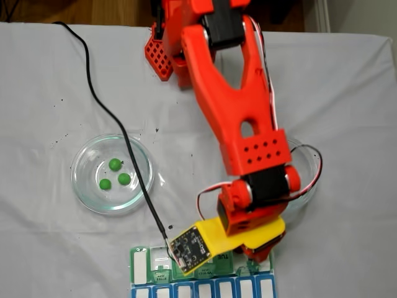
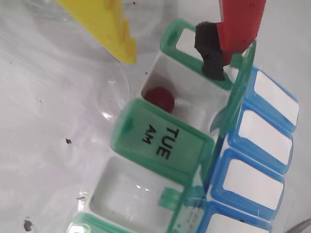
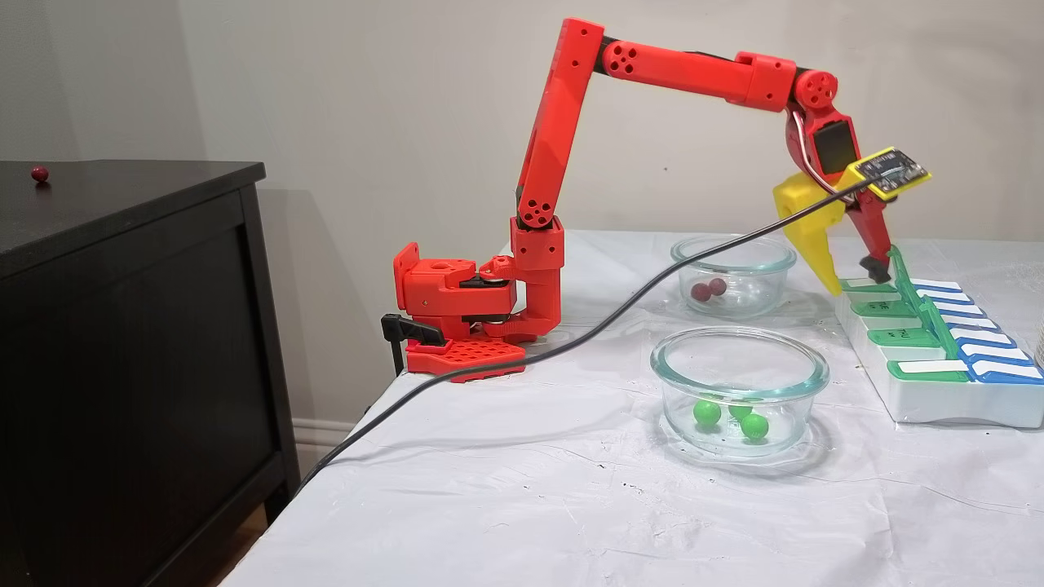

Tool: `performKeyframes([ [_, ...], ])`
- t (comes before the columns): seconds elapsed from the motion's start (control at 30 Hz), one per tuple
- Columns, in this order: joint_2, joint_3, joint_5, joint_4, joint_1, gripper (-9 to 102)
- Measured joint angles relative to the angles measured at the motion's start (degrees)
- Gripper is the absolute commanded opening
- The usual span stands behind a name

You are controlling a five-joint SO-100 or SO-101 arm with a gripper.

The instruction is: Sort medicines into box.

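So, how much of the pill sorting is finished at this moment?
Done: one red ball lies in an open compartment of the box. In hand: nothing; the end effector hangs open above it. Left: three green balls and two red balls wait in glass dishes.

White-clothed table [image 3: 506,489] carries two glass dishes [image 3: 738,391], pill box [image 3: 938,359], arm base [image 3: 465,314], black cable [image 3: 489,375]

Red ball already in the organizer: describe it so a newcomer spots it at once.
Start at the pill organizer at the table's edge, under the tool. In the wrist view, the dark red ball lies in the open white compartment beside the closed TUE AM lid. The neighbouring open compartment holds nothing.
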Motion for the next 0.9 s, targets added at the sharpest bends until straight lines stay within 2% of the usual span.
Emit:
performKeyframes([
  [0.13, 3.34, 0.0, -0.09, 5.45, -1.76, 0],
  [0.33, 7.82, -0.97, 0.0, 14.5, -7.91, 0],
  [0.67, 12.83, 7.56, -5.1, 19.07, -18.98, 0],
  [0.77, 13.62, 12.04, -5.54, 18.46, -21.45, 2],
  [0.9, 13.71, 14.41, -4.04, 16.26, -21.88, 15],
])
